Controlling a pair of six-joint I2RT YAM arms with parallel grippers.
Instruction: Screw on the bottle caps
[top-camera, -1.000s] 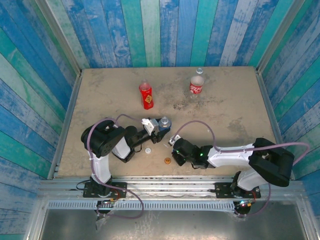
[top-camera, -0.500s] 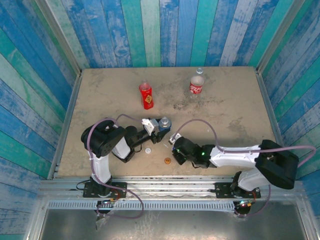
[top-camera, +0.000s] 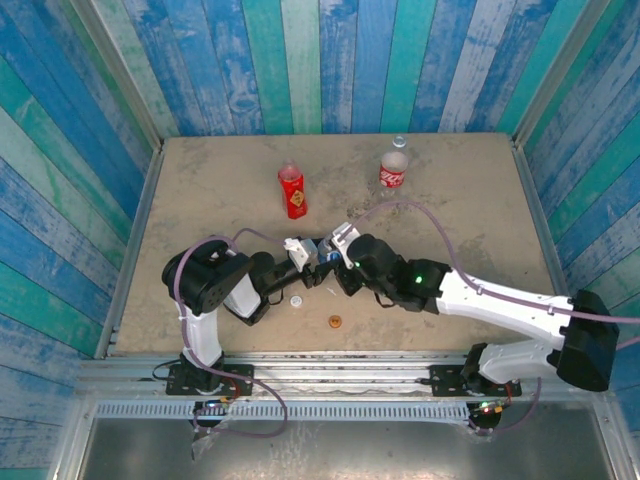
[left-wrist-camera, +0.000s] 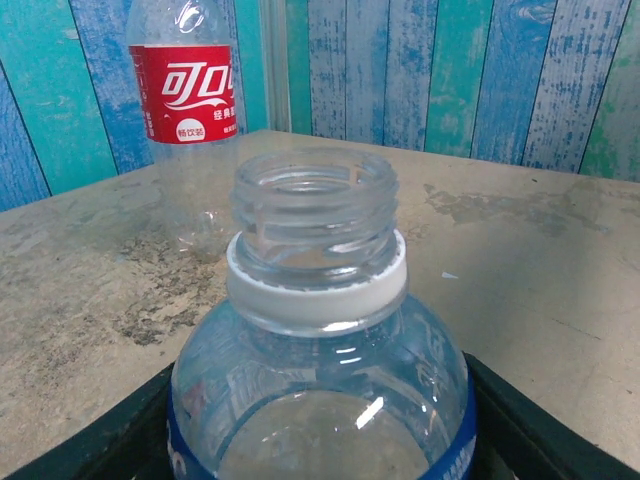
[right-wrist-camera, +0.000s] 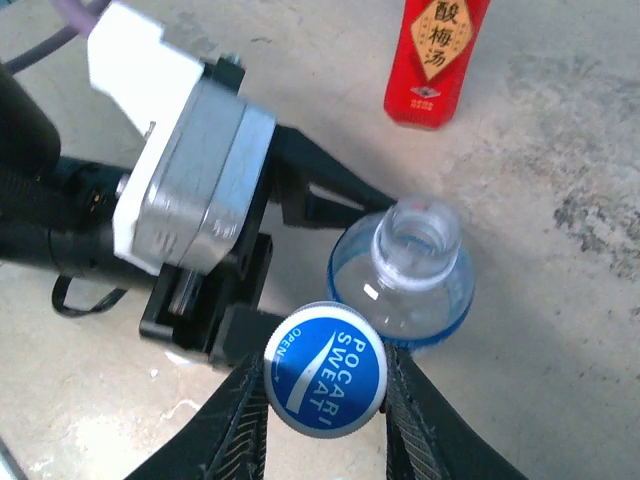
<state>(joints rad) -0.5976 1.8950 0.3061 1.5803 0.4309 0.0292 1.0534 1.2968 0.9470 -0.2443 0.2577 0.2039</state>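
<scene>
Sandy table (top-camera: 460, 210): our right gripper (right-wrist-camera: 326, 392) pinches the blue cap (right-wrist-camera: 326, 368), left gripper (top-camera: 318, 256) clamps the bottle (left-wrist-camera: 318, 300); next we carry it toward 11 o'clock, over the mouth.

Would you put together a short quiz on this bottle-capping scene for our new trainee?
1. Which cap does the right gripper hold: A white, B blue, C orange?
2. True or false: the blue-label bottle in the left gripper already wears a cap.
3. How many caps lie loose on the table?
Key: 1 B, the blue cap. 2 False, its neck is open. 3 Two, the white cap and the orange cap.
</scene>
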